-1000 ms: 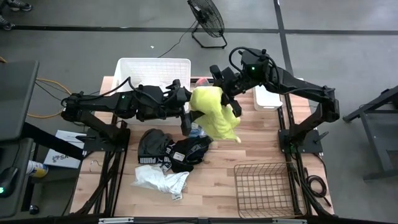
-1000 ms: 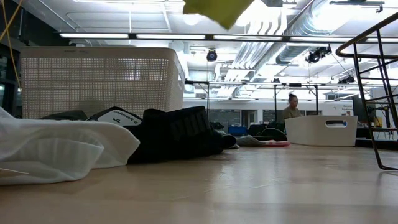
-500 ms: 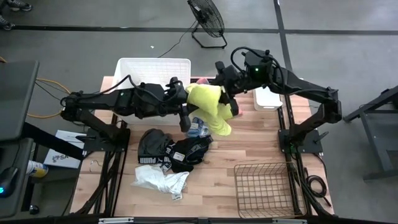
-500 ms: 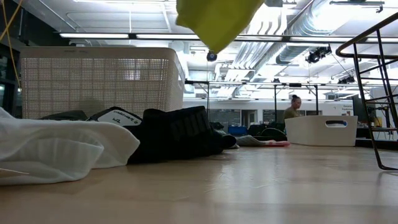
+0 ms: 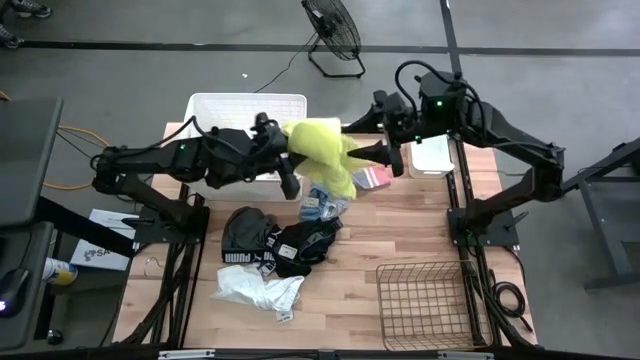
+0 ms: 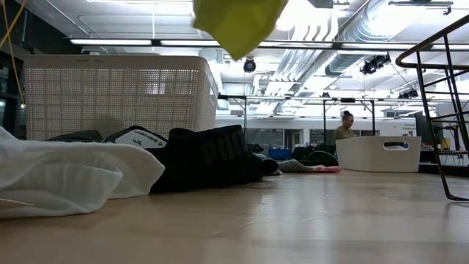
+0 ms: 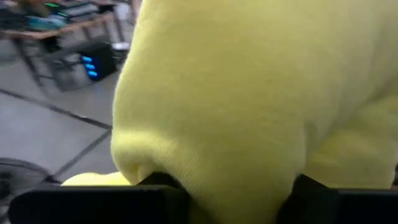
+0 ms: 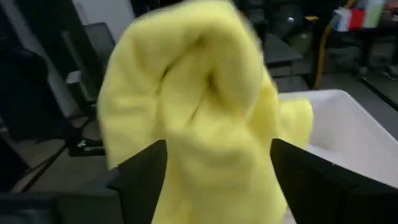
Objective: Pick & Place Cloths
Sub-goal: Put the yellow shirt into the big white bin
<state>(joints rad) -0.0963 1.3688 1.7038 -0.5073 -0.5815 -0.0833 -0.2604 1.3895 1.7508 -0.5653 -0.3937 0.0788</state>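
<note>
The neon yellow cloth (image 5: pixel 322 158) hangs in the air by the right wall of the white tub (image 5: pixel 230 108). My left gripper (image 5: pixel 287 160) is shut on its left part. My right gripper (image 5: pixel 383 152) stands open just right of the cloth, and the yellow cloth (image 8: pixel 205 118) shows ahead between its spread fingers. Black cloths (image 5: pixel 285 242), a white cloth (image 5: pixel 258 290) and grey-blue socks (image 5: pixel 320 205) lie on the table. In the low view the yellow cloth (image 6: pixel 236 23) hangs at the top, above the black cloths (image 6: pixel 209 158). My left gripper pinches a bunched, thick fold of the yellow cloth (image 7: pixel 236 180) between its two fingers, reaching in about level from the table's left. The cloth is lifted clear of the table, and its loose end (image 5: pixel 338 185) droops slack below and to the right of the fingers.
A brown wire basket (image 5: pixel 425 300) stands at the near right. A small white bin (image 5: pixel 432 158) sits at the far right, with a pink-and-white item (image 5: pixel 375 178) beside it. The bare wood between the cloth pile and the basket is free. A person (image 6: pixel 343 126) sits far behind the table.
My left gripper has carried the yellow cloth toward the table's far left, up to the white tub. My right gripper, earlier buried in the cloth's far end, has drawn back toward the right edge and let go. The cloth now hangs from the left gripper alone.
</note>
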